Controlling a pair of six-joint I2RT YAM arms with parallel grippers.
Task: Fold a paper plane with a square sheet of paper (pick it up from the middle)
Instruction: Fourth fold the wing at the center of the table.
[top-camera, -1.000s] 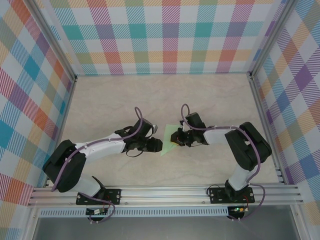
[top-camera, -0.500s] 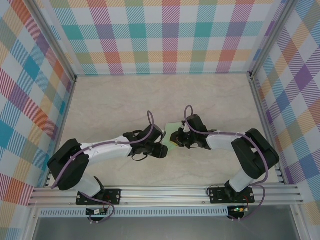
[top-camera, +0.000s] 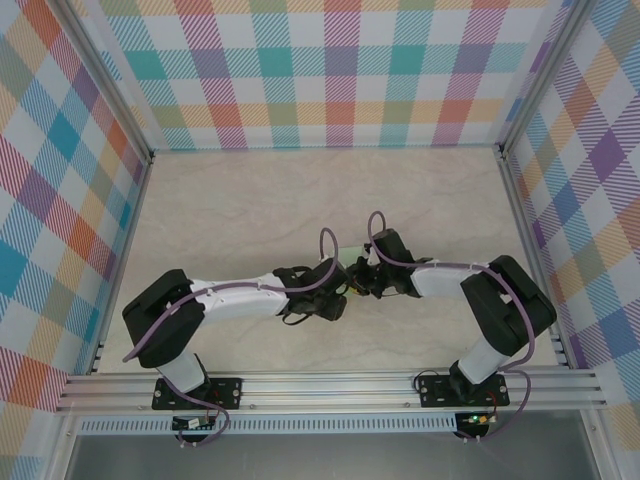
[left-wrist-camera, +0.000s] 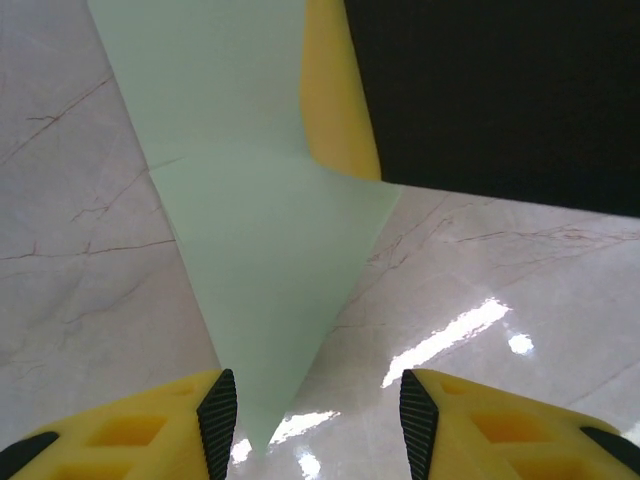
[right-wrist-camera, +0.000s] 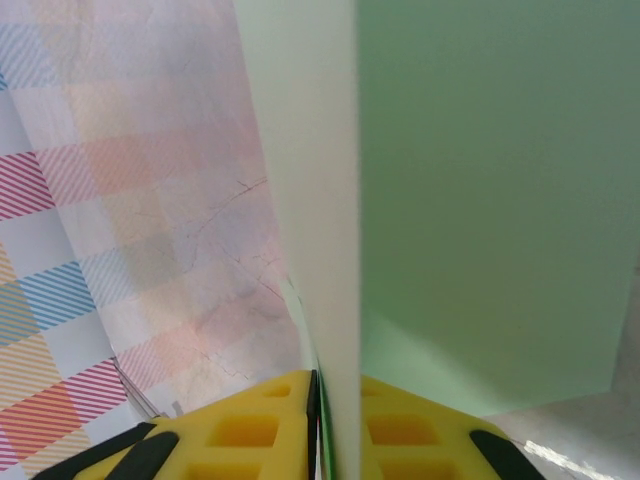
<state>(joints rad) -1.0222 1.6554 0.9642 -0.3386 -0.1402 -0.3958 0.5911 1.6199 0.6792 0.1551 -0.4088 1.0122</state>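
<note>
Paper (left-wrist-camera: 265, 260): pale green and creased to a point. It sits mid-tabletop (top-camera: 230, 210) where the two arms meet. I cannot tell whether its tip rests on the surface.
Right tool (right-wrist-camera: 335, 400): clamped onto the paper, with a folded edge pinched between its pads. From that grip the sheet stands on edge and rises away.
Reason for that hold: it probably anchors the wide end, so the creases stay stacked and the free point can be worked.
Right tool's finger (left-wrist-camera: 335, 100): yellow, pressed against the far part of the paper just past the crease line.
Left tool (left-wrist-camera: 317, 410): jaws apart, gripping nothing. The paper's tip lies in the gap, closer to one black pad (left-wrist-camera: 217, 410), and contact there is unclear.
Reason for that pose: it looks lined up along the paper's length, ready to take the point or press a fold.
Step in hand: likely a mid-fold handover, as the wings are not yet formed.
Next move needs: closing squarely on the tip, since thin paper buckles if it is caught off-centre.
Risk: a pull against the clamped end could tear or skew the crease.
</note>
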